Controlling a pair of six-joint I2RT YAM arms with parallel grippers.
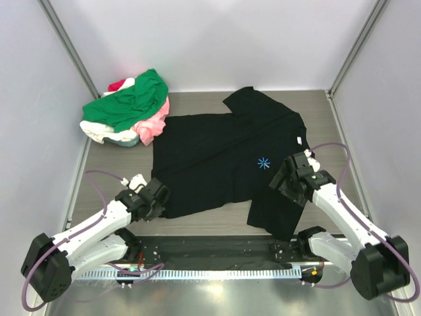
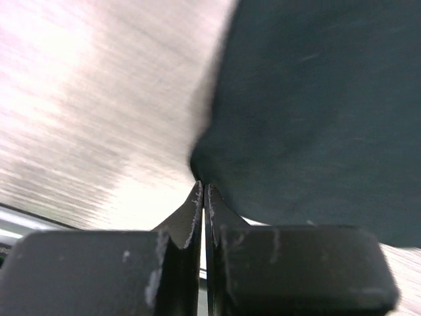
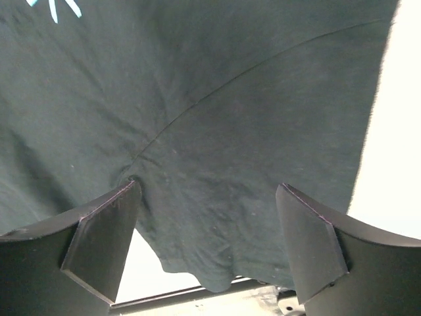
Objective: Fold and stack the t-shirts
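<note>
**Desk:** What is shown at the centre of the top view?

**Caption:** A black t-shirt (image 1: pixel 223 158) is shown spread flat across the grey, wood-grained table (image 1: pixel 112 164). A small blue starburst logo (image 1: pixel 264 162) is seen at centre right and a white tag (image 1: pixel 299 140) at the right edge. One sleeve is pointed toward the upper middle of the frame, the other toward the lower right.

**Desk:** How is it held?

**Caption:** At lower left, the left gripper (image 1: pixel 154 197) is seen with its jaws pressed together at the shirt's near corner. In its wrist view the cloth is drawn to a point exactly at the tips, so the corner is judged to be pinched. At centre right, the right gripper (image 1: pixel 293 178) is held wide over the lower sleeve (image 1: pixel 273 210). Nothing is caught between its dark, wedge-shaped fingers (image 3: pixel 105 230), and the curved armhole seam (image 3: pixel 197 102) is framed between them.

**Desk:** Why that arrangement?

**Caption:** Two holds are probably wanted so that the soft, limp cloth can be lifted evenly and folded without bunching. One hold is judged made, the other not yet.

**Desk:** And the other shirts?

**Caption:** A crumpled heap (image 1: pixel 128 112) is seen at upper left, just beside the black shirt's corner. A green shirt (image 1: pixel 131 102) is draped on top, with a pink shirt (image 1: pixel 154 125) and a white shirt (image 1: pixel 99 131) beneath and a red shirt (image 1: pixel 118 84) behind. None is folded.
</note>
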